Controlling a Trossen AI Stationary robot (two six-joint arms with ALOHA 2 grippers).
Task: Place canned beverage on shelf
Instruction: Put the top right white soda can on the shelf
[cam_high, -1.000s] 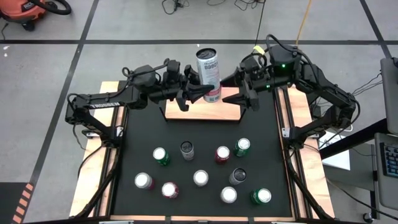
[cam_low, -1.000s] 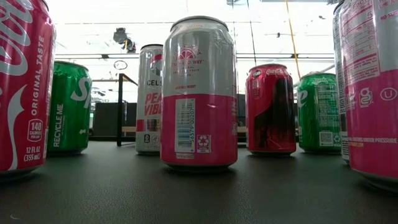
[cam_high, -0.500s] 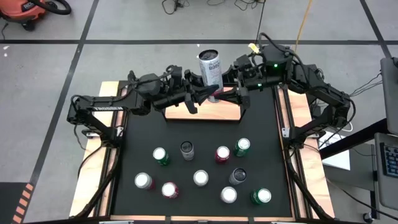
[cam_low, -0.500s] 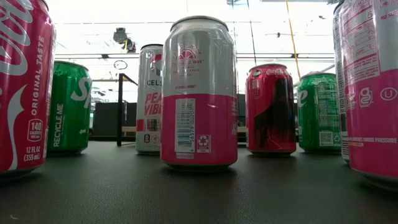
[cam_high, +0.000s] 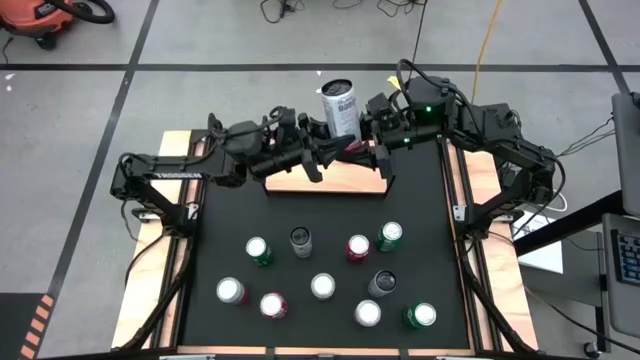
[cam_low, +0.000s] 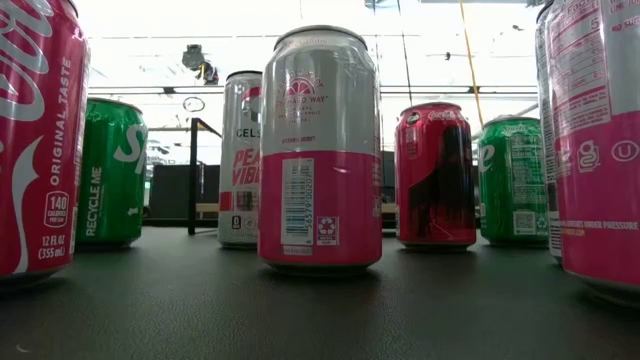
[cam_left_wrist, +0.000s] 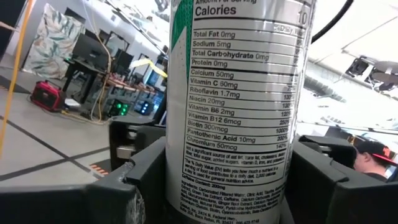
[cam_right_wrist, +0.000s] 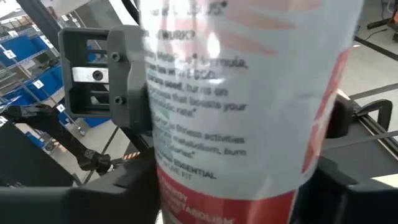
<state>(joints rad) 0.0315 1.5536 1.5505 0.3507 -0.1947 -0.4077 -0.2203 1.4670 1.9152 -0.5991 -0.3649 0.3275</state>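
A silver can (cam_high: 338, 105) with a red base band stands upright in the air over the far edge of the shelf (cam_high: 300, 183), a light-brown board at the far end of the black mat. My left gripper (cam_high: 336, 151) comes at it from the left and is shut on its lower part. My right gripper (cam_high: 364, 152) meets the same can from the right. The can fills both wrist views (cam_left_wrist: 236, 106) (cam_right_wrist: 249, 106). My left gripper pinches the can's lower side wall (cam_left_wrist: 181, 163) between its two fingers (cam_left_wrist: 142, 183). The fingers reach in nearly level from the table's left. The can stands upright, lifted clear of the shelf. My right gripper has its two fingers (cam_right_wrist: 127, 190) against opposite sides of the can's lower wall (cam_right_wrist: 186, 180), at the level of the red band. It comes in about level from the table's right. The can stays upright, clear of the shelf.
Several cans, green, red, pink and silver, stand on the black mat (cam_high: 230, 230) in the near half, among them a pink-and-silver one (cam_low: 320, 150) close to the low camera. Wooden strips (cam_high: 170, 250) edge the mat on both sides.
My right gripper has moved toward the table's left up to the can, and its fingers have closed in on the can's sides. My left gripper has shifted a little toward the right with the can, which stays lifted over the shelf.
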